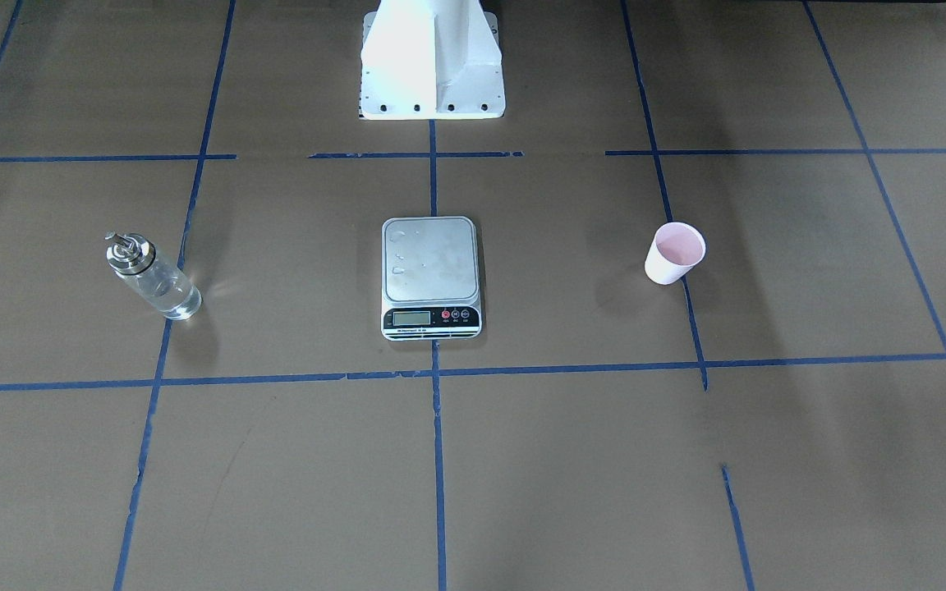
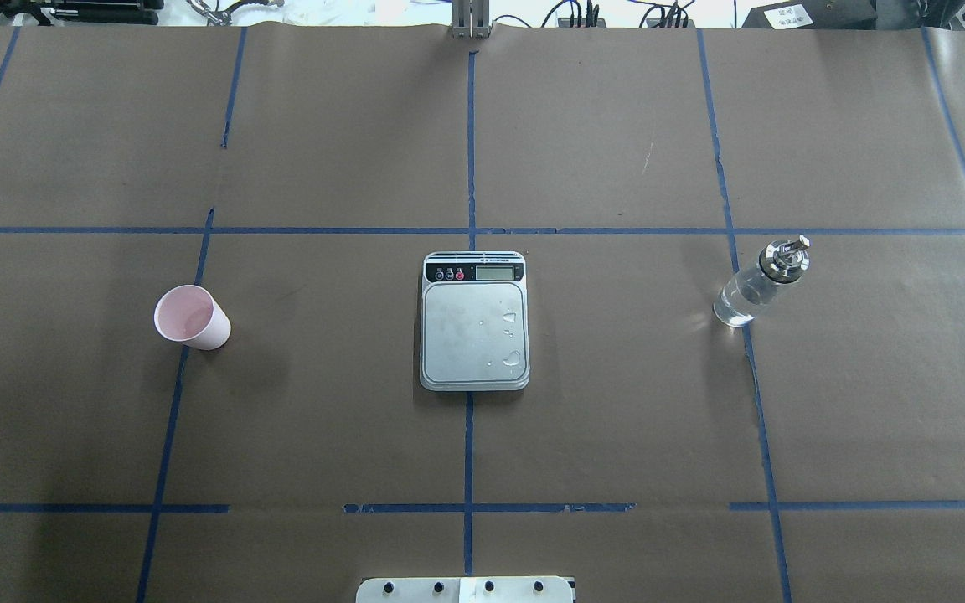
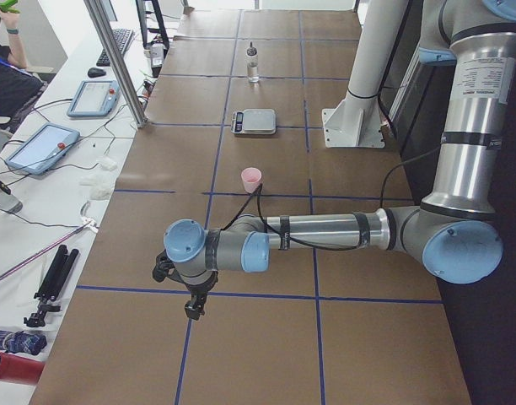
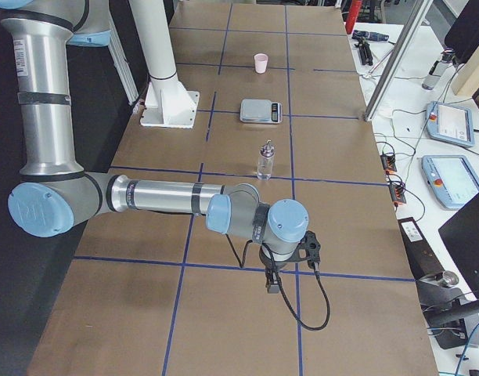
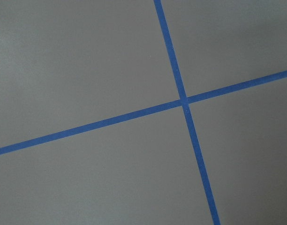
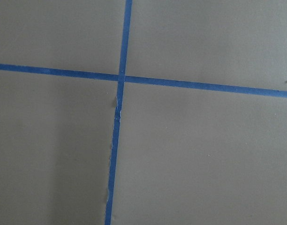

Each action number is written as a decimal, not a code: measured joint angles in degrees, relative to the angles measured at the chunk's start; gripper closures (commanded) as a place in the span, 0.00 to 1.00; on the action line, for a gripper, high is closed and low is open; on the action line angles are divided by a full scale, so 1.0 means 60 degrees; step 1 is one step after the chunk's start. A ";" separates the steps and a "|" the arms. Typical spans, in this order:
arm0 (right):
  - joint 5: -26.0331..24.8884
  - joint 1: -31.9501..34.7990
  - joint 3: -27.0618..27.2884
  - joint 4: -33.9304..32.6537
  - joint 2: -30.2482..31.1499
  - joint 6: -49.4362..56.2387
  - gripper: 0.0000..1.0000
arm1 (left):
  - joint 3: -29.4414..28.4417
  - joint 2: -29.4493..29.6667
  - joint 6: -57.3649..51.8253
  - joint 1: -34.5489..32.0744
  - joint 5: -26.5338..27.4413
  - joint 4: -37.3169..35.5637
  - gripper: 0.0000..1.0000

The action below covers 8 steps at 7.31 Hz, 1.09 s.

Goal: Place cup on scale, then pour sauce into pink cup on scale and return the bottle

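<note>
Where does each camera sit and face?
Front-facing: across the table, facing the robot's base; scale central.
Overhead: behind robot; cup left, bottle right.
Exterior left: table's end, left arm near.
Exterior right: opposite end, right arm near.
Left wrist: down onto blue tape; no body.
Right wrist: likewise.
Shared: both side views show scale, cup, bottle.
</note>
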<state>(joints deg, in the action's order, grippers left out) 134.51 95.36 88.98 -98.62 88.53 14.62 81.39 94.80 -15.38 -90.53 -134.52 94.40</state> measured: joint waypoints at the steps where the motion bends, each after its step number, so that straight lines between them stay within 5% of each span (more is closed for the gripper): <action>1: 0.0009 0.0000 0.0010 0.0000 -0.0002 0.0003 0.00 | 0.0000 -0.0002 -0.0003 0.0000 -0.0014 0.0002 0.00; 5: 0.0036 0.0000 0.0004 -0.0003 -0.0068 -0.0016 0.00 | 0.0278 0.0290 0.0090 0.0010 -0.0026 0.0005 0.00; 8: 0.0110 0.0000 0.0049 -0.0004 -0.0066 -0.0019 0.00 | 0.2699 0.0563 0.0816 0.0554 0.0038 -0.0003 0.00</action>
<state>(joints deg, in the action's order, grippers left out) 135.17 95.36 89.27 -98.64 88.14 14.50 97.58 98.18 -10.48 -87.21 -134.29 94.38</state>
